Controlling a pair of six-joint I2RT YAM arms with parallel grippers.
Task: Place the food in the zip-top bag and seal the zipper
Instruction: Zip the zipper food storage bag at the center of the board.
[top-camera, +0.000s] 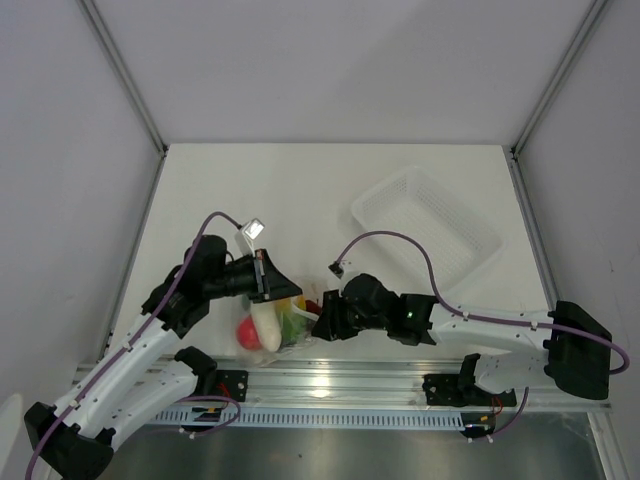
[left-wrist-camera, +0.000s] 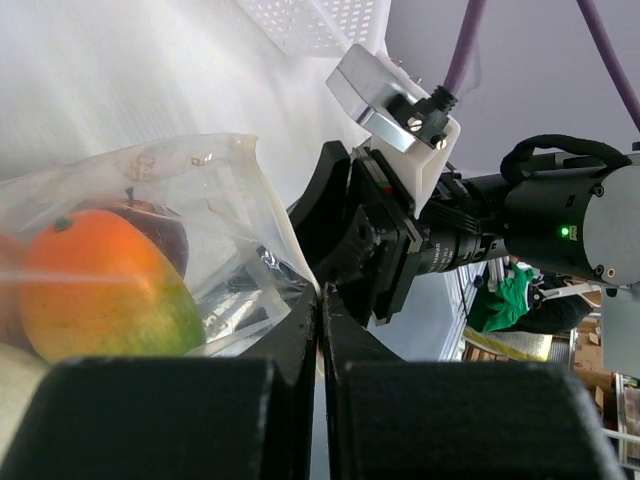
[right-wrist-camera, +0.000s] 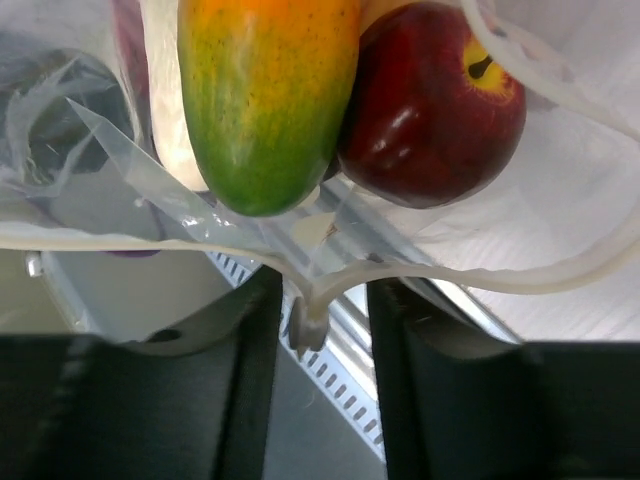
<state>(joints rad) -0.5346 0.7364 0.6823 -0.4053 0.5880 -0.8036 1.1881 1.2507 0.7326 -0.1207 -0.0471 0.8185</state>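
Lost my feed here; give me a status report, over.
Left gripper shut on zip-top bag edge. Right gripper open, straddling zipper. Mango, apple inside bag. Nothing in the way.

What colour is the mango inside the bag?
The mango is orange fading to green, clearest in the right wrist view.

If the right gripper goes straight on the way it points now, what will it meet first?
Most likely the mouth edge of the zip-top bag, lying between its open jaws; the mango sits just behind, inside the bag, though depth is unclear.
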